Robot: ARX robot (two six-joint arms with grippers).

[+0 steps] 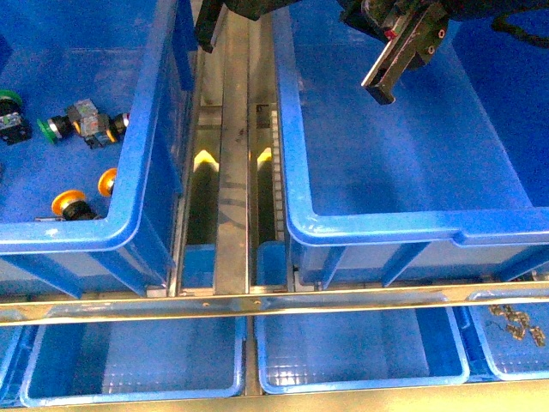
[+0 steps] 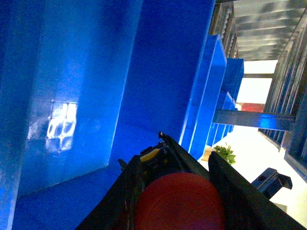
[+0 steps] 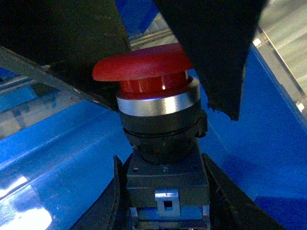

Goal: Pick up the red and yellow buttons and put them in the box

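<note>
My right gripper (image 3: 165, 194) is shut on the grey body of a red button (image 3: 144, 64), whose mushroom cap points away from the wrist. In the front view this gripper (image 1: 388, 75) hangs above the far part of the box (image 1: 386, 227), a deep blue crate on the right with a bare floor. My left gripper (image 2: 187, 160) is shut on another red button (image 2: 180, 203), its cap filling the space between the black fingers, with blue crate walls close by. The front view shows only a dark piece of the left arm (image 1: 206, 26) at the top. Two yellow buttons (image 1: 69, 204) (image 1: 107, 180) lie in the left crate (image 1: 129, 223).
Green-capped switches (image 1: 53, 127) (image 1: 10, 103) and a grey-bodied switch (image 1: 86, 116) also lie in the left crate. A metal rail channel (image 1: 232, 172) runs between the two crates. Shallow blue trays (image 1: 129, 365) (image 1: 360, 356) sit below the front bar; one at the right holds metal bits (image 1: 517, 324).
</note>
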